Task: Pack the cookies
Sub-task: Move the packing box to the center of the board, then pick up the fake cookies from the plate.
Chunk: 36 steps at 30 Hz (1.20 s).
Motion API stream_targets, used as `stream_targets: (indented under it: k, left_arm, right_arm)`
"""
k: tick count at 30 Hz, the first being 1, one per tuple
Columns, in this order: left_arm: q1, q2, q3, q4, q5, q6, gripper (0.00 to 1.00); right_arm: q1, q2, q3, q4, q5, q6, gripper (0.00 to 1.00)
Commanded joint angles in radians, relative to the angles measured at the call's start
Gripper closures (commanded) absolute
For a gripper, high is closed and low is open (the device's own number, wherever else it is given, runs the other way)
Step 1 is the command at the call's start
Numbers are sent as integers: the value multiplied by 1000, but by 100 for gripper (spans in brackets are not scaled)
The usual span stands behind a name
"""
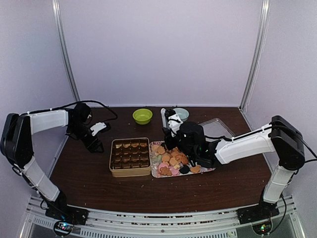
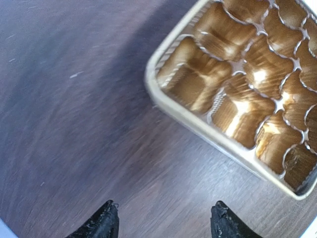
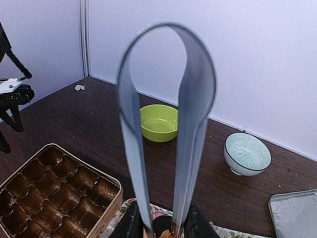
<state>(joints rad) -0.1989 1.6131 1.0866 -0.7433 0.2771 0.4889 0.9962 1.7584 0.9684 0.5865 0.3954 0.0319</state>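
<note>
Dk wood table (image 1: 84, 173) w/ cookies (image 1: 173, 161), pale walls (image 1: 158, 49) round.

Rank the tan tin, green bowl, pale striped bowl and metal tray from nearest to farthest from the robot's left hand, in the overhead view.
From the left hand:
1. tan tin, just to its right.
2. green bowl, further back, toward the wall.
3. pale striped bowl, at the back, beyond the green one.
4. metal tray, far right side.

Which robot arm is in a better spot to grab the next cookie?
Right. The right hand holds the tongs just above the cookies; the left hand hangs open and empty beside the tin.
</note>
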Motion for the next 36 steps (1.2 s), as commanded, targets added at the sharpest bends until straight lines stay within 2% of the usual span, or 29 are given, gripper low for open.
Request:
stream_targets:
  k: [1,12,19,29,36]
  left_arm:
    - [45,-70,1,-38,50,-4,33]
    - [97,-192,-55,-83,88,-17,33]
    - [170,-238,-104,-88,91,-13,33]
    - [203,-271,-148,-78,87,-13,32]
    - [210,-285,-178,-67,88,-19,32]
  right_arm:
    - [-4,-49,23,45,23,-27,100]
    - [13,-72,83,32,-26,-22,100]
    - [47,-88,162,13,-120,17,100]
    - [89,132,475,-28,-290,127,100]
    - [91,283,646,-28,-355,174,100]
